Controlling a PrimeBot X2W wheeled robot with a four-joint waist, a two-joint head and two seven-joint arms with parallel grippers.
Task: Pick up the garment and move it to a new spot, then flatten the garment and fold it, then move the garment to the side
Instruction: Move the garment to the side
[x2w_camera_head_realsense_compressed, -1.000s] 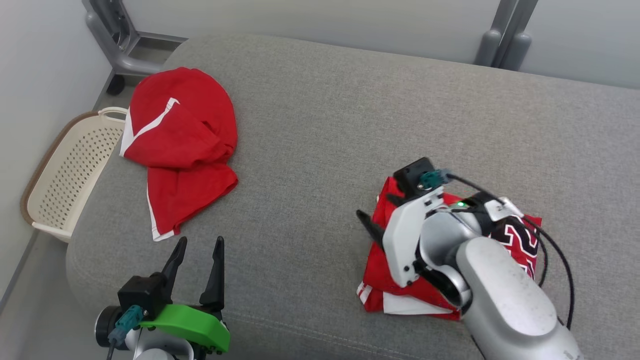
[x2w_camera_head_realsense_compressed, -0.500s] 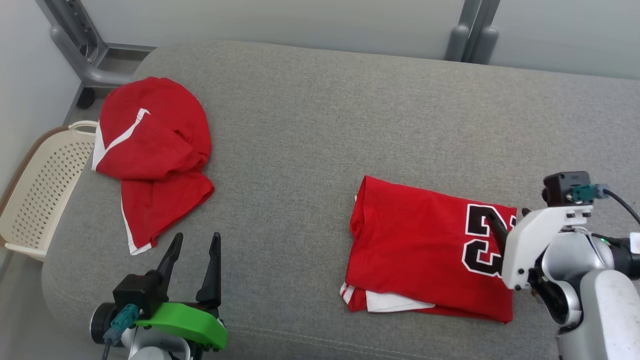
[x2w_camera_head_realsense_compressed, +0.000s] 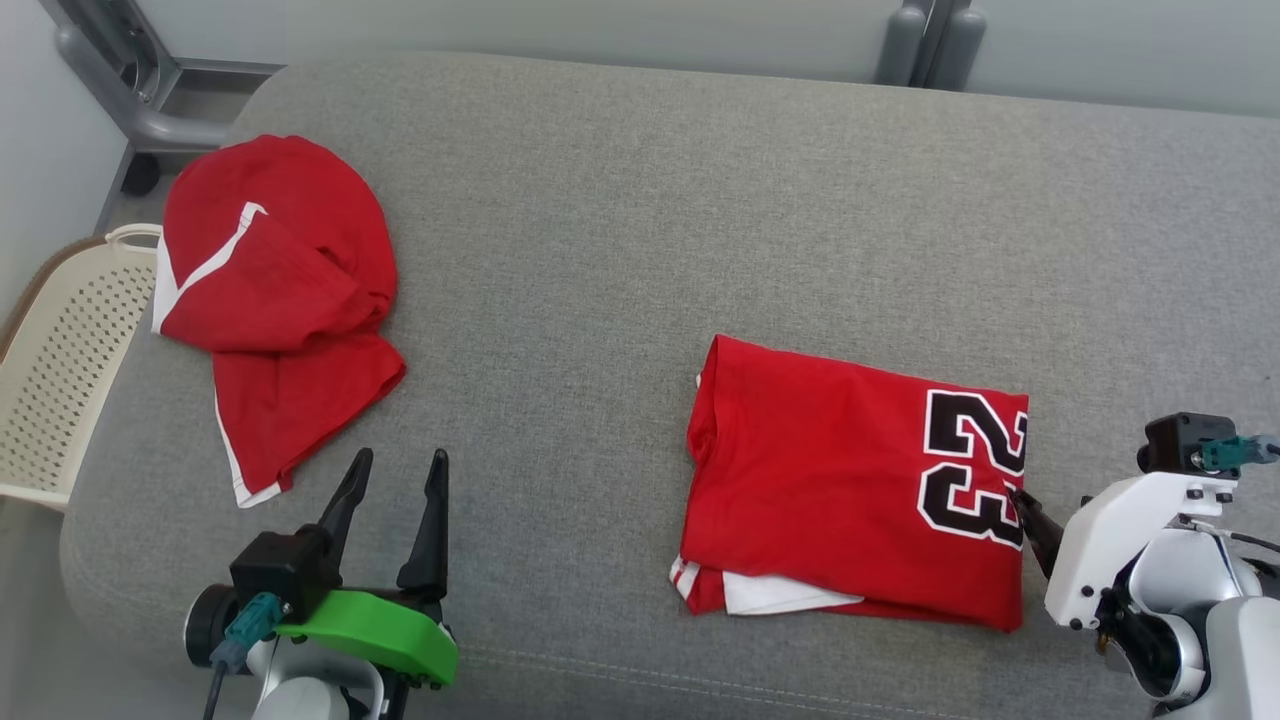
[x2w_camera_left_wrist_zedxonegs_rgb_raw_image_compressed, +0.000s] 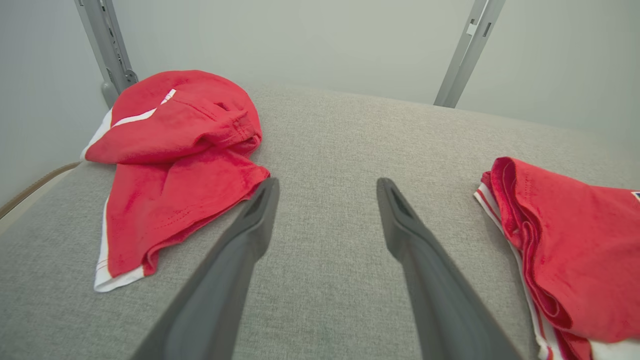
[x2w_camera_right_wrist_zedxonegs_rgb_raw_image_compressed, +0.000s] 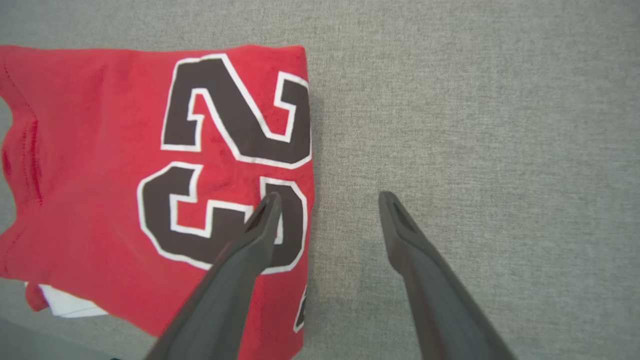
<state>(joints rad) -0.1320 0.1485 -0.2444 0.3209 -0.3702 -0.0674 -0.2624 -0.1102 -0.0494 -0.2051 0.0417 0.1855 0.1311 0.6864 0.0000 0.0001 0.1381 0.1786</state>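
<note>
Garment (x2w_camera_head_realsense_compressed: 840, 480), a red jersey with a black 23, lies folded in a neat rectangle on the grey padded surface (x2w_camera_head_realsense_compressed: 620, 230), its numbered edge just beside the right gripper (x2w_camera_head_realsense_compressed: 1038, 528) and a strip of white lining showing at its near corner. That gripper stands spread to its widest with nothing between its fingers; in the right wrist view one finger hangs over the edge of the number and the other over bare grey fabric. A second ago this arm lay across the jersey, covering most of it; it has since drawn off toward the robot's right and the whole fold is now uncovered. I judge the work on the fold not yet over, with the open gripper coming down to grip the numbered edge and the placing to the side still to come. Well off to the other side, the left gripper (x2w_camera_head_realsense_compressed: 400, 465) is likewise wide open and empty, pointing at bare cushion, with a second, crumpled red garment (x2w_camera_head_realsense_compressed: 270, 300) beyond it and a pale basket (x2w_camera_head_realsense_compressed: 50, 380) past the surface's edge.
</note>
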